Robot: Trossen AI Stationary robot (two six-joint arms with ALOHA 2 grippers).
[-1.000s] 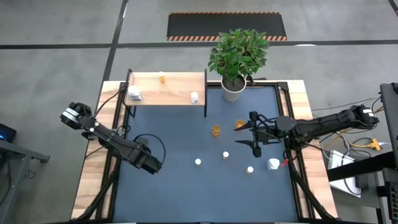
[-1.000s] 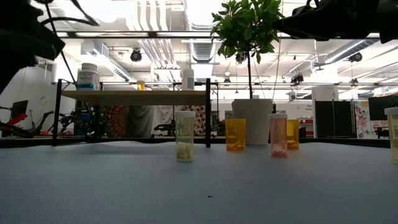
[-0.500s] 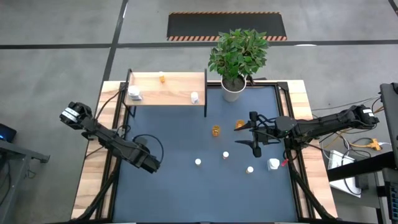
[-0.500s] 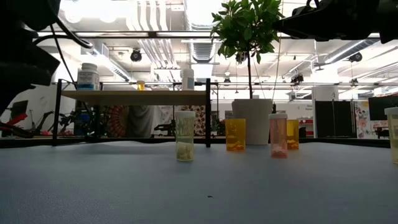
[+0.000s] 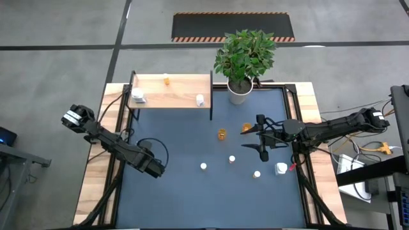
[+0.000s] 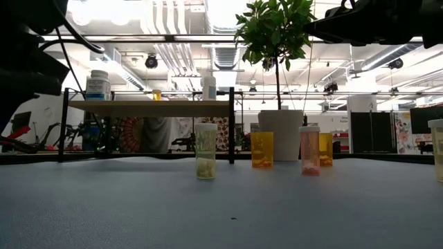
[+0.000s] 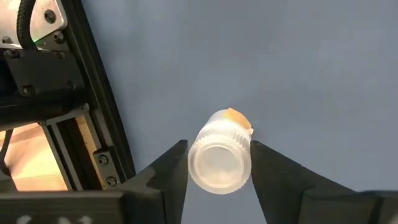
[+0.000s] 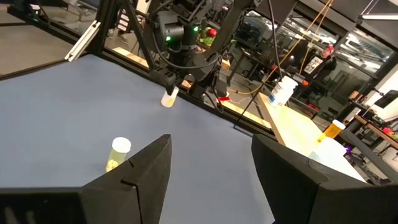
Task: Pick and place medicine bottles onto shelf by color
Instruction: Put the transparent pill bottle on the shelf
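Left gripper (image 7: 219, 163) has its fingers closed against both sides of a pale-capped bottle (image 7: 219, 158) near the table's left edge; right gripper (image 8: 211, 168) hangs open, empty.

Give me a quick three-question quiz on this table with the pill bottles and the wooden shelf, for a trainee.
1. True or false: the flat light wood shelf carries three small bottles.
2. The left pincer is closed on: A) an orange bottle with a pale ribbed cap; B) a white plant pot; C) nothing.
3. Fill in: the lone bottle at the shelf's back edge is ___ in colour.
Key: 1 true; 2 A; 3 orange.
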